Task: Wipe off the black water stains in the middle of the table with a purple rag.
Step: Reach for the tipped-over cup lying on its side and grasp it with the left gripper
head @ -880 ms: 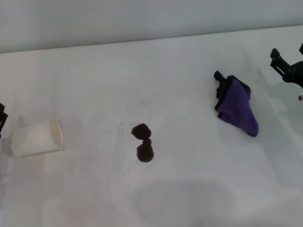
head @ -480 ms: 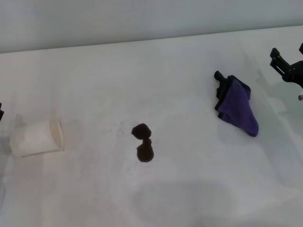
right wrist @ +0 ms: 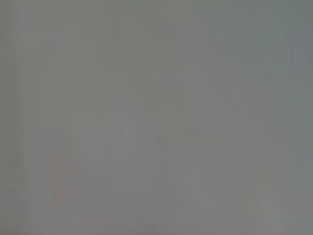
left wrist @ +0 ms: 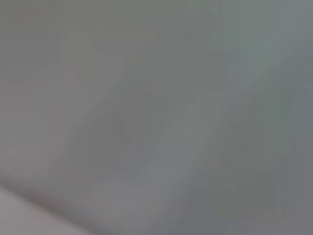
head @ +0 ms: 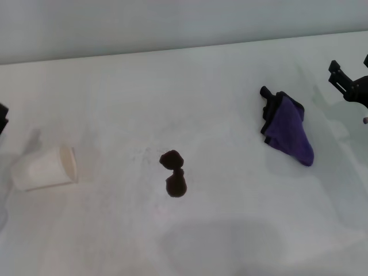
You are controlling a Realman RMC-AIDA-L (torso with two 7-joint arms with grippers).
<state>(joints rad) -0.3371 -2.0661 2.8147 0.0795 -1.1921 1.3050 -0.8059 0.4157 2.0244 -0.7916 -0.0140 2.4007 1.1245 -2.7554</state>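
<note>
The cup (head: pixel 43 168) at lower left has stayed where it was; the left gripper (head: pixel 2 117) has risen along the left edge — finger state not discernible. The rag (head: pixel 289 130) lies right of centre, long axis running down-right, stains (head: pixel 173 173) mid-table (head: pixel 230 218). The right gripper (head: pixel 348 82) — nearer, up-right of the rag — stands spread.

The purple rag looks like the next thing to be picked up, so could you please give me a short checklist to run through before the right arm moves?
1. Purple rag lies free on the table, nothing on it: ok.
2. Right end effector is beside the rag, apart from it: ok.
3. Right end effector open for the grasp: ok.
4. Black water stains are uncovered and unwiped: ok.
5. Paper cup lies on its side, apart from the stains: ok.
6. Left end effector is at the table's left edge, clear of the rag: ok.
</note>
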